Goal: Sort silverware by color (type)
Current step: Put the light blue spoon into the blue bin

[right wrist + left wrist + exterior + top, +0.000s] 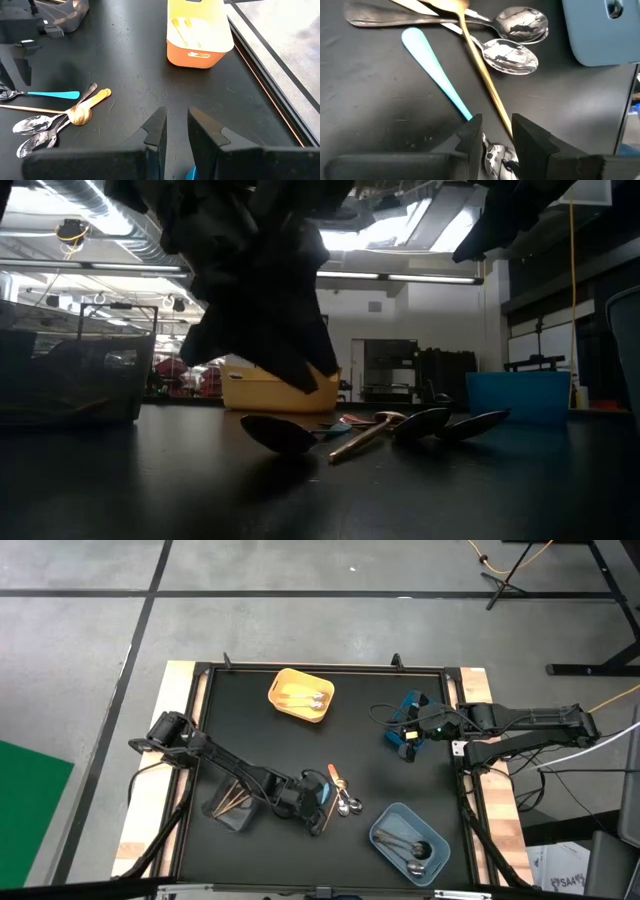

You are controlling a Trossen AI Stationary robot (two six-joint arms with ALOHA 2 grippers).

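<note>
Silverware beneath lowered left gripper (fingers parted).

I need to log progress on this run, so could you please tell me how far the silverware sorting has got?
Partly done: the yellow bin, the grey-blue bin and the clear bin each already hold utensils. In hand: the left gripper is open around the bowl end of the light-blue-handled spoon. Left: two silver spoons and gold pieces in the loose pile. The right gripper waits, open.
</note>
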